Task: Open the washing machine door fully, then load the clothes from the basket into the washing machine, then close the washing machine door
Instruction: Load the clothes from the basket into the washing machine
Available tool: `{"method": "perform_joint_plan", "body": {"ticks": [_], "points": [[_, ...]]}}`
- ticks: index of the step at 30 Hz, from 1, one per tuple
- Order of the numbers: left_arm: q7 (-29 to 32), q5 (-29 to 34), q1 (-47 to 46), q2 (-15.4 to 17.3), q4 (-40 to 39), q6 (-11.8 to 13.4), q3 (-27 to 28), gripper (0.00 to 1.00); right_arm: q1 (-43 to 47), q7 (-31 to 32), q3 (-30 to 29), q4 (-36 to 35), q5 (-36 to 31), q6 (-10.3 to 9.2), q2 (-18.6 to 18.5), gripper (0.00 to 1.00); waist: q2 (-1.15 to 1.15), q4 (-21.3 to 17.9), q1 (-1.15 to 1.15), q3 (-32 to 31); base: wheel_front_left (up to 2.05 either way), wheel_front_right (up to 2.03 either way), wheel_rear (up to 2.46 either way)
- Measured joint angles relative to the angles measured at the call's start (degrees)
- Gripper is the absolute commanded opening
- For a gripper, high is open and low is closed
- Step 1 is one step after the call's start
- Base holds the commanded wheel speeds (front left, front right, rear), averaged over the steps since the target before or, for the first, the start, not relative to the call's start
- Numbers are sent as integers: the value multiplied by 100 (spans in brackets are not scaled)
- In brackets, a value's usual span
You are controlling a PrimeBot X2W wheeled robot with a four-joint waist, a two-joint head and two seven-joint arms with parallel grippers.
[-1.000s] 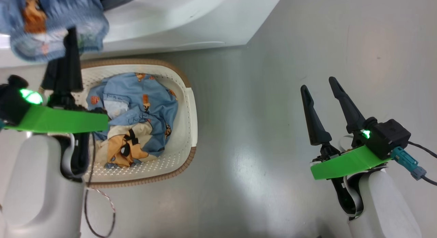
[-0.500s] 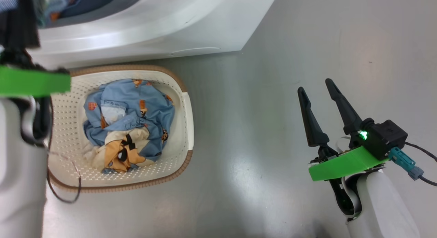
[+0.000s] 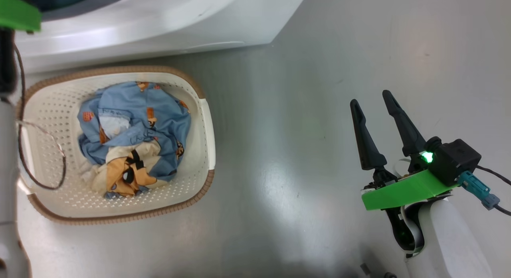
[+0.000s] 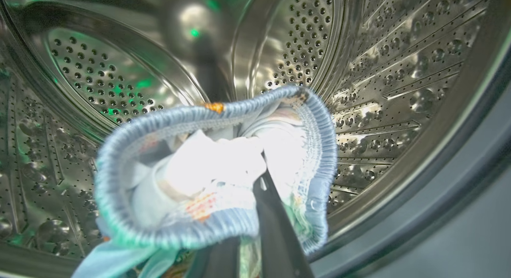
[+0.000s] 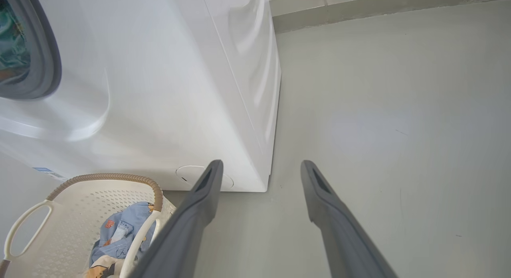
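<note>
Loading is the step in hand: the left end effector (image 4: 249,190) is clamped on one blue bear-print garment (image 4: 207,170), holding it inside the steel drum (image 4: 399,70) of the washing machine (image 3: 159,22), perforated wall all around its fingers. The next move, as I judge it, calls for releasing deep enough that the cloth drops clear of the gasket (image 4: 459,182) (a trailing hem could snag there), then reaching for the clothes (image 3: 133,138) bundled in the basket (image 3: 208,134), which sits well to the left of the right end effector (image 3: 371,100). That one hangs idle, fingers apart, over bare grey floor (image 3: 299,110), smooth and faintly glossy, with the washer's white side just ahead-left and a wall base (image 5: 379,6) beyond
</note>
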Motion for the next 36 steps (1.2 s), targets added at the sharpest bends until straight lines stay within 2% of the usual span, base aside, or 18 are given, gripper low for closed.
{"method": "perform_joint_plan", "body": {"ticks": [17, 21, 25, 33, 36], "points": [[71, -241, -1515, 152, 1494, -1, -322, 0, -53, 0, 129, -105, 52, 0, 1, 100, 0, -146, 0, 629, 0, 0, 0], [-132, -189, -1735, 246, 1652, 0, -354, 0, -52, 0, 171, -114, 90, 0, 1, 100, 0, -208, 0, 686, 0, 0, 0], [-309, 131, -2042, 397, 1365, 7, -410, 0, -52, 0, 255, -122, 100, 0, 2, 100, 0, -278, 0, 748, 0, 0, 0], [-347, 782, -2055, 438, -414, 52, -125, 0, -128, 0, 315, -125, 129, 0, 3, 100, 0, -430, 0, 868, 0, 0, 0], [-347, 788, -1925, 434, -419, 48, -46, 0, -129, 0, 321, -120, 129, 0, 3, 100, 0, -439, 0, 894, 0, 0, 0]]}}
